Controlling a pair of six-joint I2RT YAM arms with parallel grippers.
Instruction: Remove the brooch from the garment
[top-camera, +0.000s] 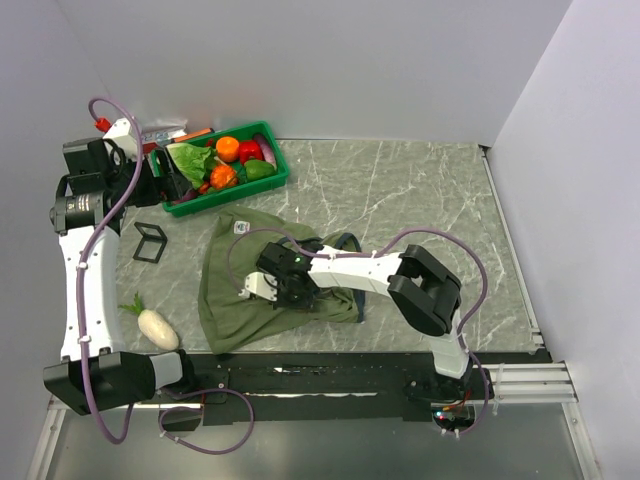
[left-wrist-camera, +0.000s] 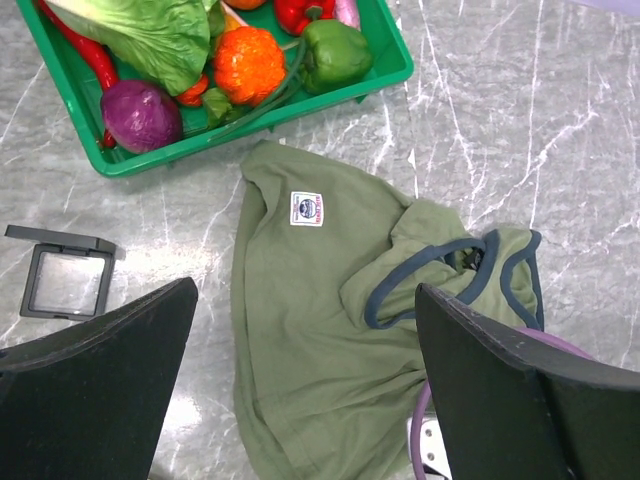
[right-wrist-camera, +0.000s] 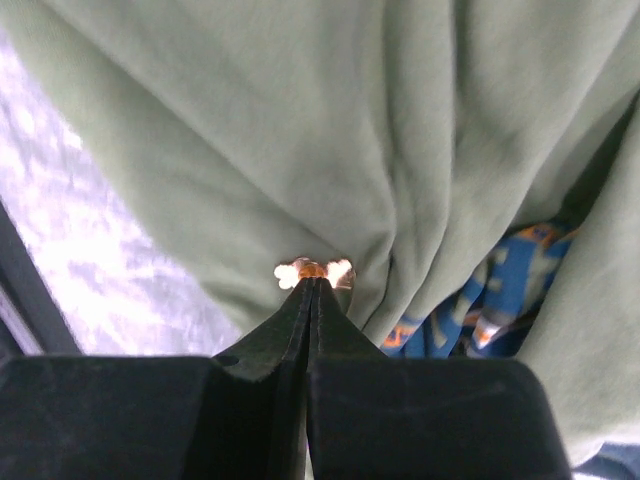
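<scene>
Right fingers (right-wrist-camera: 280, 335) clenched on tiny glossy brooch (right-wrist-camera: 313, 270), apparently, amid bunched olive garment (right-wrist-camera: 300, 120); left fingers (left-wrist-camera: 100, 380) spread.

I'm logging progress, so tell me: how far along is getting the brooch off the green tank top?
Done: the right gripper is at the garment, shut on the brooch. In hand: the fabric puckers toward the pin, so it looks still attached. Left: pulling it free of the cloth. The left gripper hangs open well above the garment and is not holding it down.
</scene>
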